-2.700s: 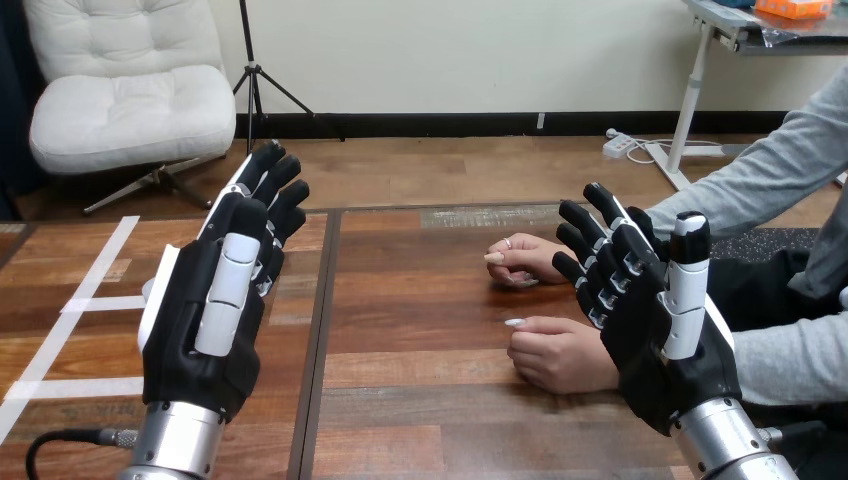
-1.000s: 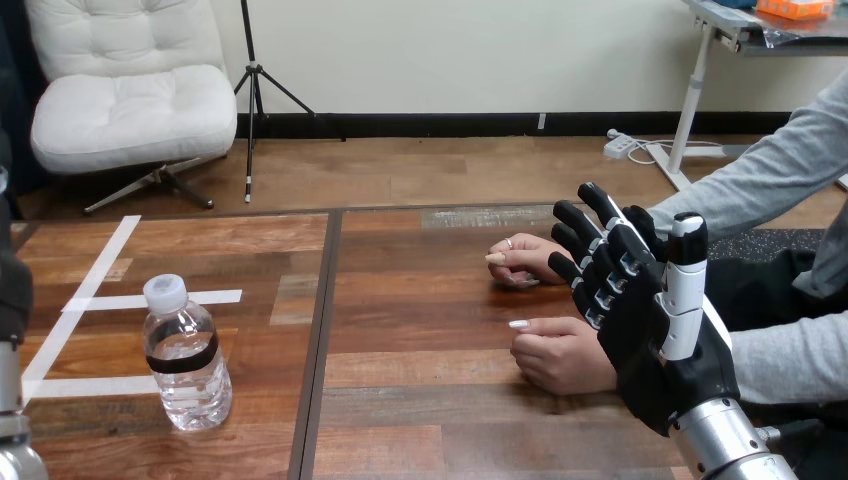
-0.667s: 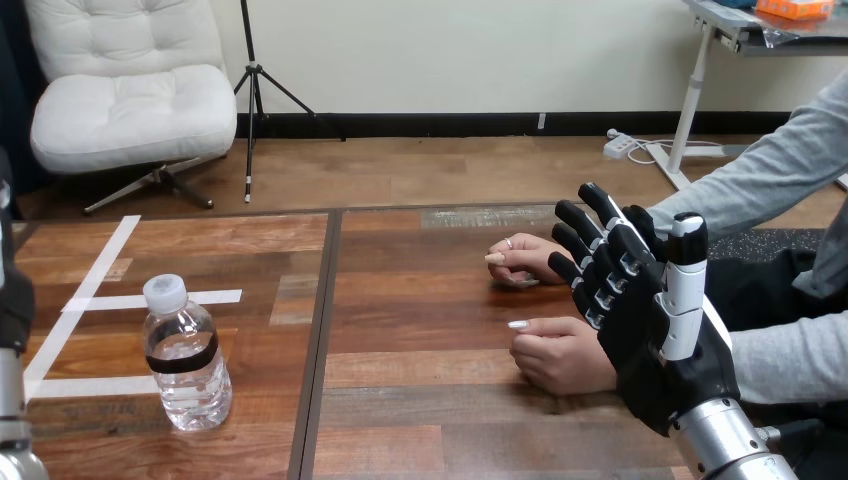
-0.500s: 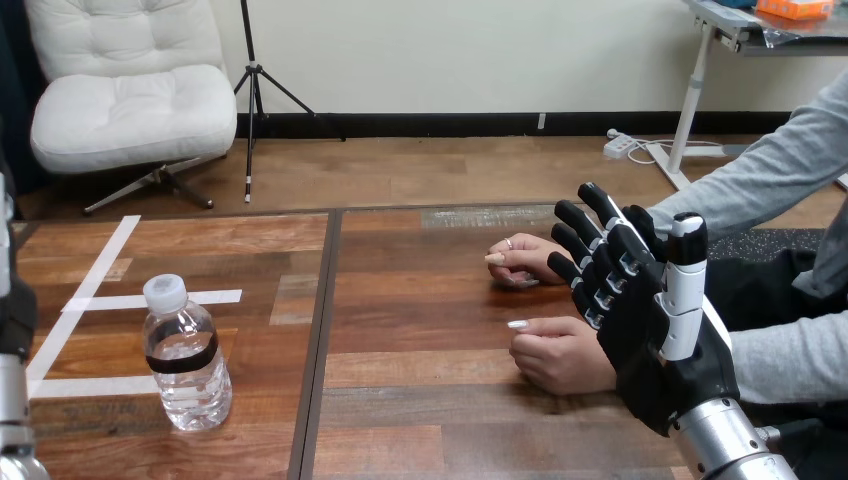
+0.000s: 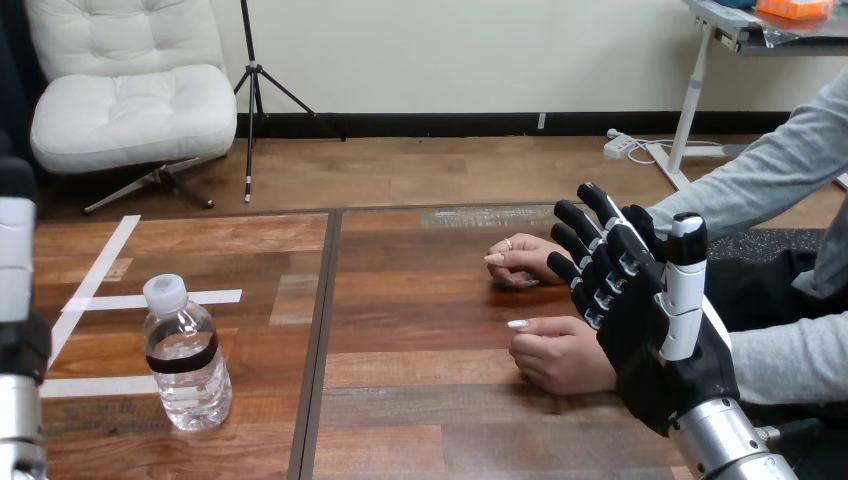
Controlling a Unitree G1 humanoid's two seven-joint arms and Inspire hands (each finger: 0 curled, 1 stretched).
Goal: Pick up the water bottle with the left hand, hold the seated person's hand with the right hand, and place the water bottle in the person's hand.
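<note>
While the clear plastic water bottle, white-capped and ringed by a black band, stands upright on the wooden worktop among white tape lines, the left hand stands raised at the view's left edge, near it but apart; whether it is spread or curled cannot be told. The right hand is upright, its fingers straight and fanned, just beside the person's nearer hand.

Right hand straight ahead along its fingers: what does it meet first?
Likely the person's farther hand, near its wrist: the right hand points forward and slightly left toward it. It looks raised off the table, so it may pass over; depth is unclear.
</note>
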